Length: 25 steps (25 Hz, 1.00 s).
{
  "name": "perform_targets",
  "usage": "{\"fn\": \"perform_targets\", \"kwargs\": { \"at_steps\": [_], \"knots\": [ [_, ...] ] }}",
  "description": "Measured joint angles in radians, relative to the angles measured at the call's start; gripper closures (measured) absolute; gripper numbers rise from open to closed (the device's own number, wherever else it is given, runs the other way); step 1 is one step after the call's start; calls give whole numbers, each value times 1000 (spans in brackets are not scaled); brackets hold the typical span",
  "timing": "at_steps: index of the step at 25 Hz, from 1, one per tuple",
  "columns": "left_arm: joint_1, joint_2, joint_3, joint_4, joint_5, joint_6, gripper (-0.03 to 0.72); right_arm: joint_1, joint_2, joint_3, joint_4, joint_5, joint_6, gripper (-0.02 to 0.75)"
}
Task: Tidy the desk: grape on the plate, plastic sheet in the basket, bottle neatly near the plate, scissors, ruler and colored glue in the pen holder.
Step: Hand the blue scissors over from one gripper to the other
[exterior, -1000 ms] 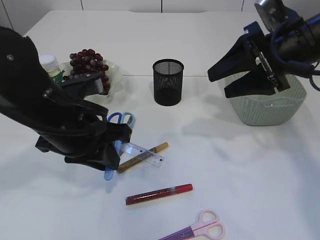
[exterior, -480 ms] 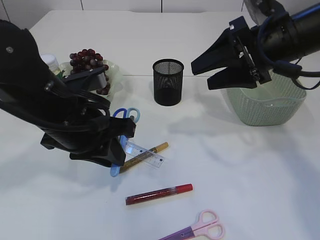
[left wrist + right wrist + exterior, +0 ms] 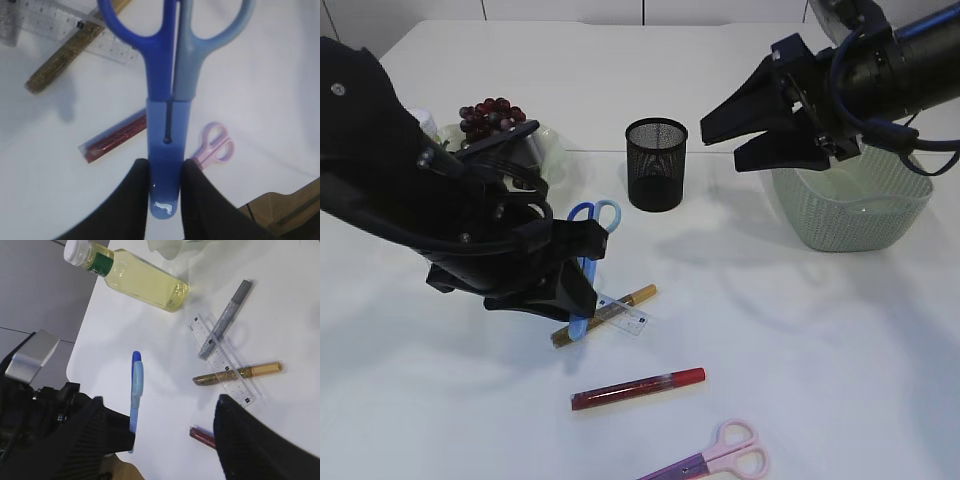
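Note:
My left gripper (image 3: 165, 192) is shut on the sheathed blade end of the blue scissors (image 3: 169, 75), held above the table with the handles (image 3: 595, 214) pointing up and away, left of the black mesh pen holder (image 3: 656, 165). Under them lie the clear ruler (image 3: 623, 313) and a gold glue (image 3: 608, 311). A red glue (image 3: 638, 388) and pink scissors (image 3: 715, 460) lie nearer. The grape (image 3: 488, 110) rests on the plate. The bottle (image 3: 135, 275) stands upright beside a silver glue (image 3: 225, 317). My right gripper (image 3: 745, 128) hangs open and empty beside the basket (image 3: 850, 215).
The left arm's bulk (image 3: 410, 210) covers the table's left side and hides the plate area in the exterior view. The table's front edge runs just past the pink scissors. The basket stands at the right, behind the right arm.
The left arm has lifted the blue scissors and carried them right, toward the pen holder. The right gripper has swung left, away from over the basket, still open.

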State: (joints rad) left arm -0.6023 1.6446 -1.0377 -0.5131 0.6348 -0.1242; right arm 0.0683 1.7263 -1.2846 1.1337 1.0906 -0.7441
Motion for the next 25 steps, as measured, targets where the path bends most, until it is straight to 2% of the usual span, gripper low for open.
{"fn": "perform_targets", "kwargs": {
  "at_steps": [7, 17, 25],
  "knots": [
    [0, 0, -10, -114, -35, 113, 547, 0, 17, 0, 29, -4, -13, 214],
    [0, 0, -56, -132, -52, 150, 547, 7, 41, 0, 112, -4, -51, 214],
    [0, 0, -56, -147, -64, 153, 547, 87, 41, 0, 124, -50, -92, 214]
  ]
}}
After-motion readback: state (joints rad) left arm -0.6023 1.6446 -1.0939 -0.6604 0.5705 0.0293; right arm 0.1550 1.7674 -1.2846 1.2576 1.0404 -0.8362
